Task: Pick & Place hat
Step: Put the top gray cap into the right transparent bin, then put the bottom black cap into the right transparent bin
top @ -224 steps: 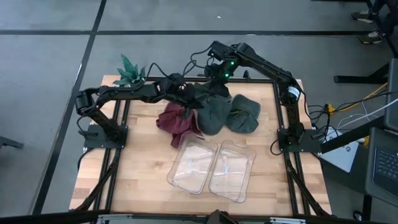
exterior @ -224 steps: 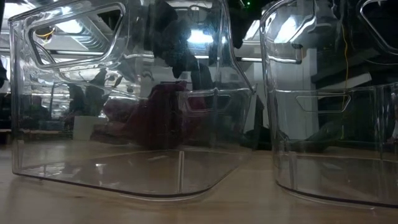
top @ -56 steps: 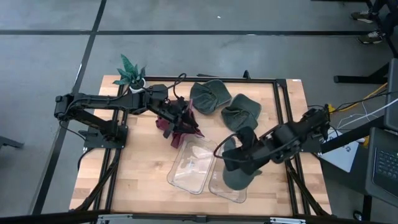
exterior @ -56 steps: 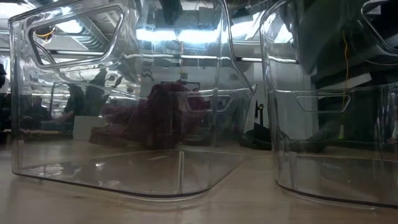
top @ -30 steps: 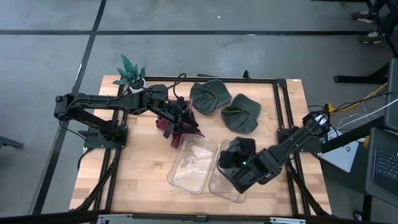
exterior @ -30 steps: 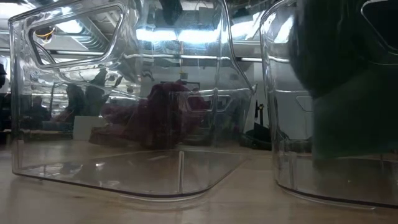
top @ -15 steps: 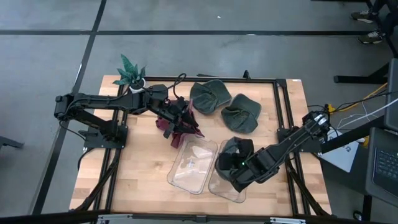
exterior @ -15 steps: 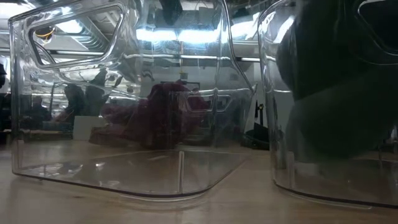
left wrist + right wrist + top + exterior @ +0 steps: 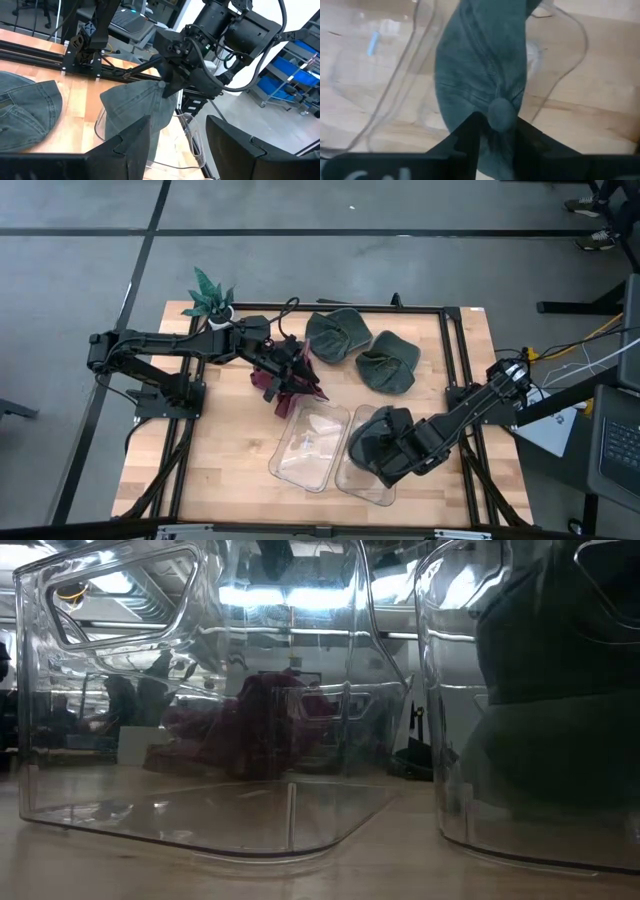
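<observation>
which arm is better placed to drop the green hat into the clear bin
The right arm. Its tool is shut on the green hat directly over the right clear bin, the hat already hanging inside it. The left tool is high above the maroon hat, away from that bin.

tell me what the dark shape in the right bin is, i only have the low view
observer: it's a dark green hat. The right gripper is shut on the button at its crown.
operator: is it over the bin or beside it
observer: over it. From above, the hat covers the end of the right bin that lies nearer the spare green hats.
operator: and the left arm
observer: the left gripper is high above the maroon hat, just beyond the left bin.
</observation>
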Robot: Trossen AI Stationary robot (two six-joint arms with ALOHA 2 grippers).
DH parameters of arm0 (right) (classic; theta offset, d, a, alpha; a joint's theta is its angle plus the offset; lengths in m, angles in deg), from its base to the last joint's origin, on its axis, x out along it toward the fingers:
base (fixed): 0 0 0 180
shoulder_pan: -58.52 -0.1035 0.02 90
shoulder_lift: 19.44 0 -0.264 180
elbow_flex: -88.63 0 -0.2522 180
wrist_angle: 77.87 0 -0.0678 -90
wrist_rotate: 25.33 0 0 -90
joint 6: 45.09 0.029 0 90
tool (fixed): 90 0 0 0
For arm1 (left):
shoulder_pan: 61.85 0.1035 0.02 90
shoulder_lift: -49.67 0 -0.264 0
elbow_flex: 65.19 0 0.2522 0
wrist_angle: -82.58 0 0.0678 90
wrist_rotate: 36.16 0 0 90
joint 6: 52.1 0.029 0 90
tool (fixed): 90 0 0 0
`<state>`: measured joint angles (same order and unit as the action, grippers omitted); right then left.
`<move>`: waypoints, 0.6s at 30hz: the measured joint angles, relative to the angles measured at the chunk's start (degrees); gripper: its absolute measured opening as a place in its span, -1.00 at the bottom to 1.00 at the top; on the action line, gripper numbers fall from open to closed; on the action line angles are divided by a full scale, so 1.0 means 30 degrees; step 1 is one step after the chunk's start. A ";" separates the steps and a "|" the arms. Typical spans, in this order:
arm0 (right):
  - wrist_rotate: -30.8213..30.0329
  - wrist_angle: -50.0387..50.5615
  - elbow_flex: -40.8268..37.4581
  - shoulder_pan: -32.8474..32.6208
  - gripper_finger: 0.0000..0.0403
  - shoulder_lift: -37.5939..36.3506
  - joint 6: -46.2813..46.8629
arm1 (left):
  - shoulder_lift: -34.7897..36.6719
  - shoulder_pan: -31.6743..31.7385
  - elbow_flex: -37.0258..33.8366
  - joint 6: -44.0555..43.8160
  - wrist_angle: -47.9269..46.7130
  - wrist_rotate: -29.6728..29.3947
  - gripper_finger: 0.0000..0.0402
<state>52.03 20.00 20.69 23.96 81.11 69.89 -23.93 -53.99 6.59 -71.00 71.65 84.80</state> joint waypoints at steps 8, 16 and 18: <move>0.0390 0.0245 0.0000 0.0000 -0.26 0.0000 -0.1208 | -0.0002 0.0000 0.0000 -0.0459 0.0000 -0.0009 -0.08; 0.3650 0.1958 0.0000 0.0000 0.02 -0.0007 -0.2991 | -0.0002 -0.0001 0.0000 -0.0459 0.0000 -0.0007 -0.08; 0.3737 0.1713 0.0000 0.0000 0.06 -0.0007 -0.3413 | -0.0002 -0.0002 0.0000 -0.0459 0.0005 -0.0007 -0.08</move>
<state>63.25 25.14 20.69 23.96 81.09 59.65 -23.94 -53.99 6.59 -72.38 71.66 84.78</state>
